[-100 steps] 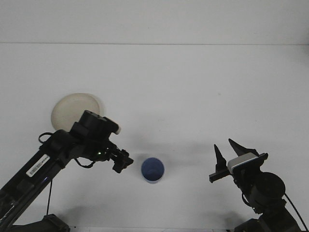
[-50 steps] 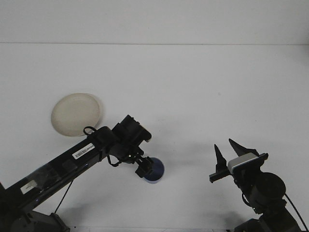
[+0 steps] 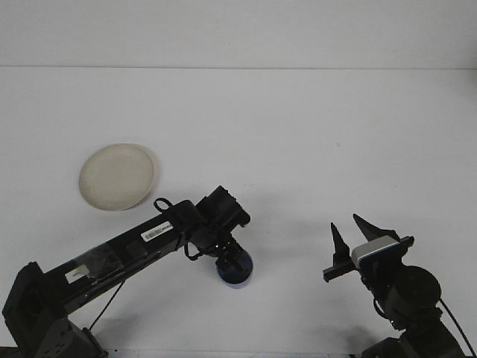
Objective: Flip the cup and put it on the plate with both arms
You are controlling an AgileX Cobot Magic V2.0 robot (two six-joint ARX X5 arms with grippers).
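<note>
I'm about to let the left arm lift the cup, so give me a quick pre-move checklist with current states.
1. Left gripper over the blue cup: ok.
2. Left grip closed on the cup: cannot tell, wrist hides the fingers.
3. Cup standing on the table, mouth up: ok.
4. Cream plate free of objects: ok.
5. Right gripper open, clear of the cup: ok.
6. Path to the plate unobstructed: ok.

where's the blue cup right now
In the front view the blue cup sits low on the table, just left of centre, directly under the left gripper, well below and right of the plate.
</note>
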